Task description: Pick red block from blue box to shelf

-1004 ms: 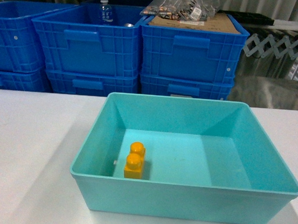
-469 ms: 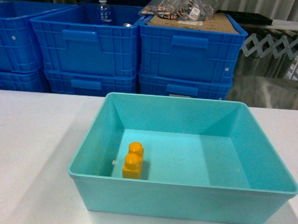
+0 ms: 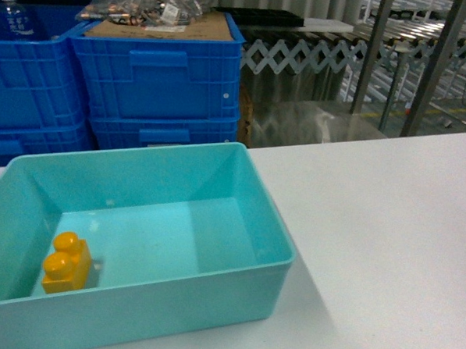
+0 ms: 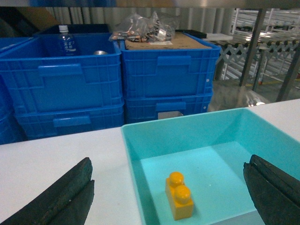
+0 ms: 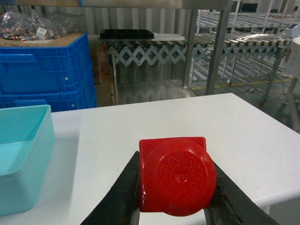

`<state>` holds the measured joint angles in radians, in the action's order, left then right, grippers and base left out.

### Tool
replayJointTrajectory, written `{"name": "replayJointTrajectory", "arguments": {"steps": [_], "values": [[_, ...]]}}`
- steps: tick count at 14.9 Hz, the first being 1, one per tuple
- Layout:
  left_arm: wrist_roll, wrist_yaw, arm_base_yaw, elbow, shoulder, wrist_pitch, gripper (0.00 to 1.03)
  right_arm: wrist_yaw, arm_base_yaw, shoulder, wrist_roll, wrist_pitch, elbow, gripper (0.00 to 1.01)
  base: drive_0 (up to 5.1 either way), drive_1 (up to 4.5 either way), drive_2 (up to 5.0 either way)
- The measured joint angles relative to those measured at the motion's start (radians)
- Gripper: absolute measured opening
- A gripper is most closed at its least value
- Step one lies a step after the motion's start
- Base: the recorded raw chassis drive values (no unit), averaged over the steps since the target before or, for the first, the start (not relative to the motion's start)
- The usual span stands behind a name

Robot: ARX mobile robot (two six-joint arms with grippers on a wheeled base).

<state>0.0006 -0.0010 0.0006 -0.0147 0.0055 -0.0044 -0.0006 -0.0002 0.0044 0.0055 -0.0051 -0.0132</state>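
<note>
One red block (image 5: 177, 176), pinched in our right gripper (image 5: 174, 187); one yellow brick (image 3: 66, 263) left in the blue box (image 3: 268, 247).

We count two bricks and four dark blue crates (image 4: 168, 70), perhaps more out of frame. Our left gripper (image 4: 168, 187) stands wide open short of the box. The shelf (image 5: 243, 47) stands beyond the white table (image 5: 187, 122). Since a moment ago, our head view has swung right, sliding the box to the left.

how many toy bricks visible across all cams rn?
2. The red block is clamped in the right gripper above the white table. The yellow brick lies inside the blue box, near its left wall. None elsewhere visible.
</note>
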Motion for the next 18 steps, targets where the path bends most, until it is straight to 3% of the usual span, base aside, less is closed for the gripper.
{"name": "replayJointTrajectory", "arguments": {"steps": [18], "values": [[0.0, 0.0, 0.0, 0.0, 0.0, 0.0, 0.98, 0.0, 0.0, 0.0, 0.0, 0.0, 0.0, 0.28, -1.6, -1.56, -1.6]]}}
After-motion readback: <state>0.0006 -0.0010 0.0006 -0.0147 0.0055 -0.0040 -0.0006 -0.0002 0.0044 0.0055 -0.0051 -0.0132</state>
